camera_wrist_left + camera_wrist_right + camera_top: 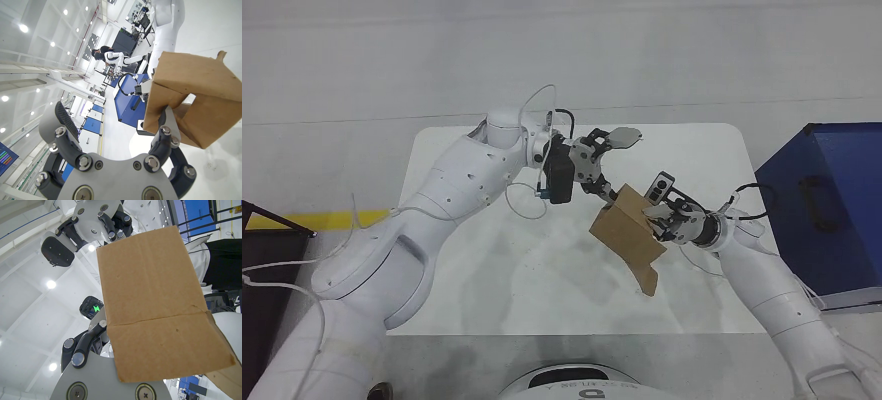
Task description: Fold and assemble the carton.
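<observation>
Right tool (pixel 660 222) grips carton (pixel 627 232) edge; left tool (pixel 610 163) agape.

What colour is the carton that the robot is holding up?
Plain brown cardboard, with no pattern. The carton shows best in the right wrist view.

Two arms raised, wrists turned toward each other.
Left arm arcs forward and bends inward; left claw (pixel 612 160) is spread wide, one finger (pixel 171 121) against the carton (pixel 627 235). Right arm reaches forward, with the right claw (pixel 667 218) clamped on the carton.
</observation>
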Controlling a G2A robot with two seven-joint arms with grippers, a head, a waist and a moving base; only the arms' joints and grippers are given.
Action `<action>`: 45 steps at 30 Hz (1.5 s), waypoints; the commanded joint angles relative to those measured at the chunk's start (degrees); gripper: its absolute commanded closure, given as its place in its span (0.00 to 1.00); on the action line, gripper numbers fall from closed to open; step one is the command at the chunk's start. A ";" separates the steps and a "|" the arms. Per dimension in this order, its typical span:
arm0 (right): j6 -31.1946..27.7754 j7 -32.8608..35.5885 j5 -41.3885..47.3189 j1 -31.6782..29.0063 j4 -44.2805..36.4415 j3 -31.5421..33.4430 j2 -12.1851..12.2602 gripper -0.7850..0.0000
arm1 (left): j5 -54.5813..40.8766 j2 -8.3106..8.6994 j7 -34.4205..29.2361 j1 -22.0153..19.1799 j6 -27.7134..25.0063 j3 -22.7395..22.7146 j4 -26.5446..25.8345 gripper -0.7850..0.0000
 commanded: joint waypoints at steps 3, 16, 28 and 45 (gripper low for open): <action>0.04 0.26 -0.32 -0.04 0.14 0.10 -0.07 1.00 | -0.03 -0.66 0.48 -0.31 0.53 0.25 1.17 0.00; -0.07 1.13 0.13 -0.87 0.52 1.83 -0.09 1.00 | -0.45 1.39 3.25 -0.37 4.34 -3.47 6.01 0.00; 0.31 0.39 -0.57 -0.78 -0.33 1.83 -0.40 1.00 | 1.07 5.31 3.22 3.32 1.62 -5.96 -3.15 0.00; 0.17 0.40 -1.31 -2.05 -1.27 2.52 -0.55 1.00 | 1.93 1.70 1.94 1.41 1.55 -2.22 -2.41 0.00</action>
